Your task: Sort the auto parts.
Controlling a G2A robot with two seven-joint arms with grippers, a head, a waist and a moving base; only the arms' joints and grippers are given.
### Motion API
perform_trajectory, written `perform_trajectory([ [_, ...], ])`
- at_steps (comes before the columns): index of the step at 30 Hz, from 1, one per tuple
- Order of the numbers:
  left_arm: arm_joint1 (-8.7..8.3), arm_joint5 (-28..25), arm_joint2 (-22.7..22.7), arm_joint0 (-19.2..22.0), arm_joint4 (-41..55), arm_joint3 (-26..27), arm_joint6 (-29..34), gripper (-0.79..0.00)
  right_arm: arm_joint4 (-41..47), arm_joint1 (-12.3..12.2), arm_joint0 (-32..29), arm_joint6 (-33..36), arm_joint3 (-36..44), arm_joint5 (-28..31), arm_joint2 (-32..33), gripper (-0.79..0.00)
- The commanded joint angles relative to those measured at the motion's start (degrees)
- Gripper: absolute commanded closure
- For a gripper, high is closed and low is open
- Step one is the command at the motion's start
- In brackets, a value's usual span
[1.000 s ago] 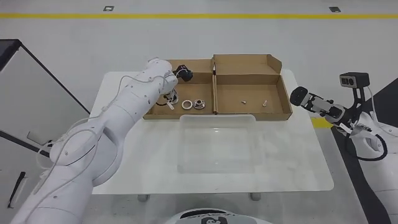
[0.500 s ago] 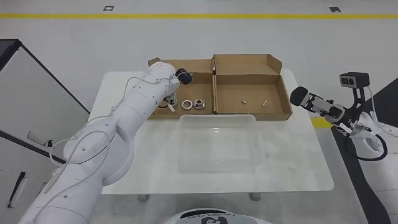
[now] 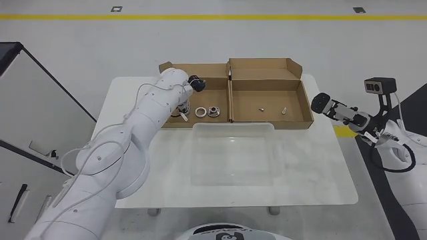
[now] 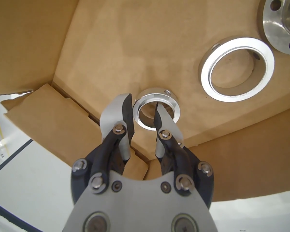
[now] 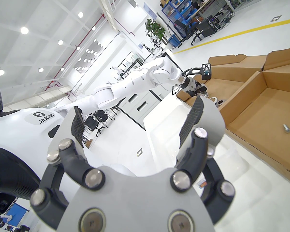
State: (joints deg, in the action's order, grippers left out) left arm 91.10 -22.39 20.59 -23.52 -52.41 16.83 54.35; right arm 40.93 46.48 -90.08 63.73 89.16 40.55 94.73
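While the left gripper [image 4: 142, 103] stands part open, 1 finger sits inside the small ring [image 4: 170, 101], 1 outside, near the left cardboard box's [image 4: 99, 37] front-left corner; the right gripper [image 5: 137, 104] gapes wide, empty.

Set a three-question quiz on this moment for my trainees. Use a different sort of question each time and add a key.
1. True or false: the left gripper has one finger inside the small ring and one outside it.
2. Choose one. The right gripper is: A) open and holding nothing; B) shut on a bolt; C) down inside the clear bin.
3. Short answer: which lies nearer the flanged part, the large ring or the small ring?

Key: 1 true; 2 A; 3 the large ring.
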Motion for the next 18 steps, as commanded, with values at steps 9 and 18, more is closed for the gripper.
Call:
perform_trajectory([
  [9, -0.20, -1.1, 1.5, 2.3, 0.4, -3.0, -2.4, -0.628, 0.0, 0.0, 0.0, 0.0, 0.0, 0.0, 0.0, -0.785],
  [18, -2.15, -5.6, 5.2, 5.2, 4.8, -4.2, -8.8, -0.785, 0.0, 0.0, 0.0, 0.0, 0.0, 0.0, 0.0, -0.785],
])
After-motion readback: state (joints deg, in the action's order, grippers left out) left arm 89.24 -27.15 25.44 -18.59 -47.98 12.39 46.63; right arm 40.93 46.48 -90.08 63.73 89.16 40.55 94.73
